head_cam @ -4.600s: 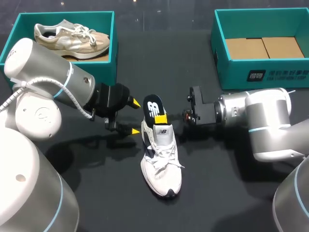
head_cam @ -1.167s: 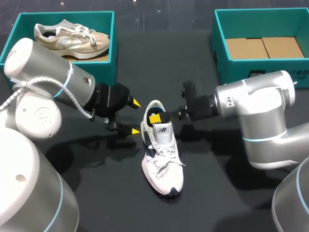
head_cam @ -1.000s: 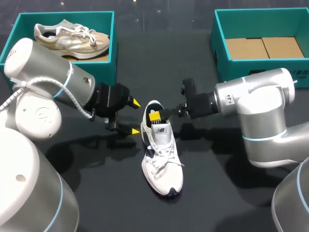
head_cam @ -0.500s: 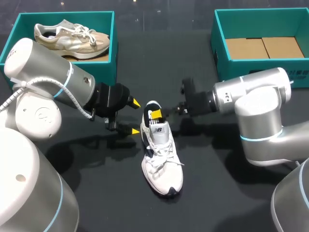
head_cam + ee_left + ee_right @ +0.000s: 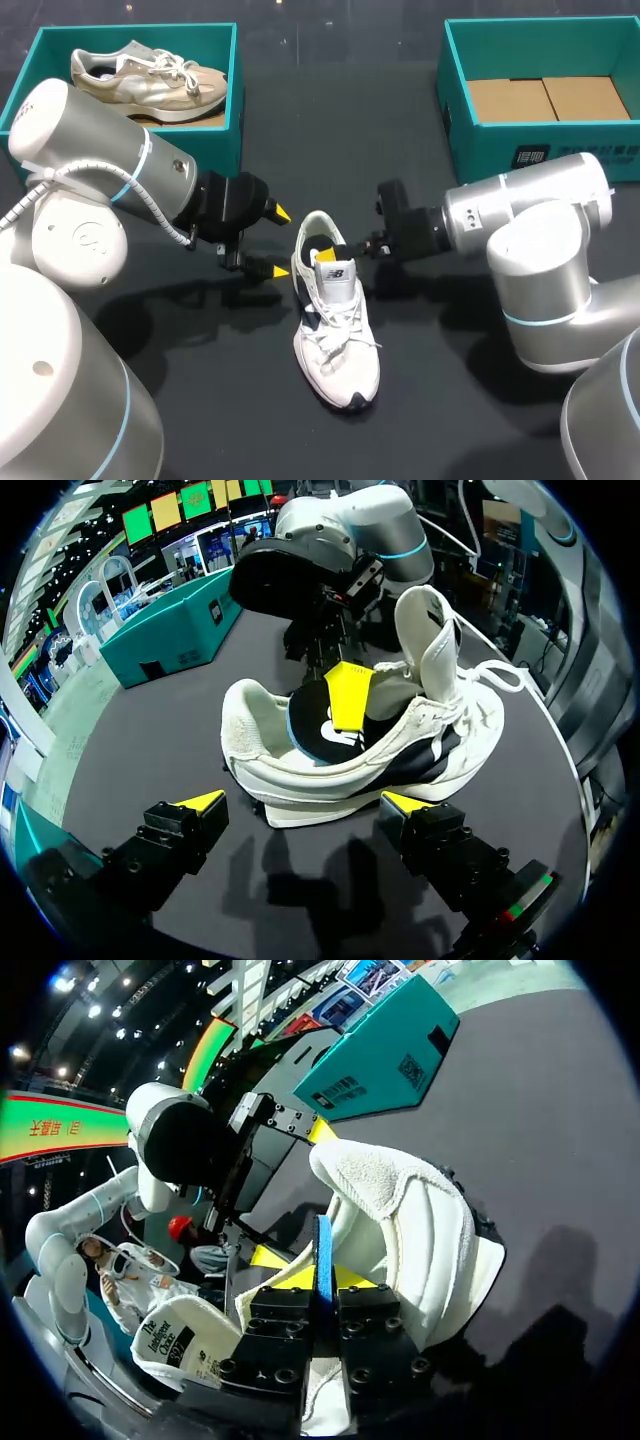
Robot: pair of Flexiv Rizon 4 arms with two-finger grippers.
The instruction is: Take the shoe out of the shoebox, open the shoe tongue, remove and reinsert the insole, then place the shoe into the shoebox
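At mid-table, the white sneaker (image 5: 335, 310) is shown upright, toe nearward, well apart from the teal shoebox (image 5: 540, 158) at far right. Its dark blue insole (image 5: 323, 1245) is pinched edge-on by the closed right gripper (image 5: 337, 249) at the heel opening, apparently mostly inside the shoe. The left gripper (image 5: 281, 242) is spread wide and empty, just left of the heel.

White sneaker (image 5: 335, 330) upright mid-table, toe toward near edge, tongue (image 5: 336, 272) raised, dark insole (image 5: 308, 725) sitting partly in heel. Open teal shoebox (image 5: 490, 155) far right.
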